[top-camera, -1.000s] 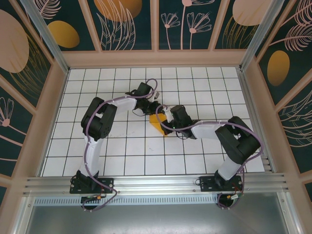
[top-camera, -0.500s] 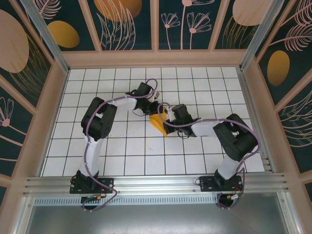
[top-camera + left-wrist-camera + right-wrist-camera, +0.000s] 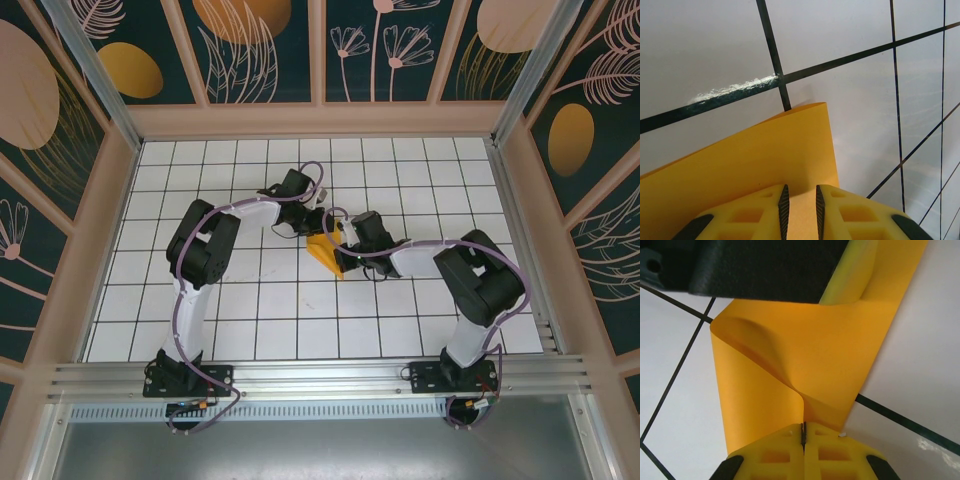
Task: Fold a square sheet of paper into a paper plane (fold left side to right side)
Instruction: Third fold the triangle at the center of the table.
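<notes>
The square sheet of paper is bright orange and lies partly folded mid-table between the two grippers. My right gripper is shut on a raised ridge of the paper, which curls up and over from the floor. My left gripper rests on the paper near its far corner, its jaws a narrow gap apart with the sheet beneath them. In the top view the left gripper sits just beyond the sheet and the right gripper at its right edge. The left gripper's yellow finger touches the paper's far end.
White tiled floor with black grid lines surrounds the paper. Wooden-framed walls painted with orange ovals enclose the floor. A metal rail runs along the near edge by the arm bases.
The right wrist has shifted a little down and to the side, carrying the pinched paper towards the left gripper. The left arm has stayed still.
</notes>
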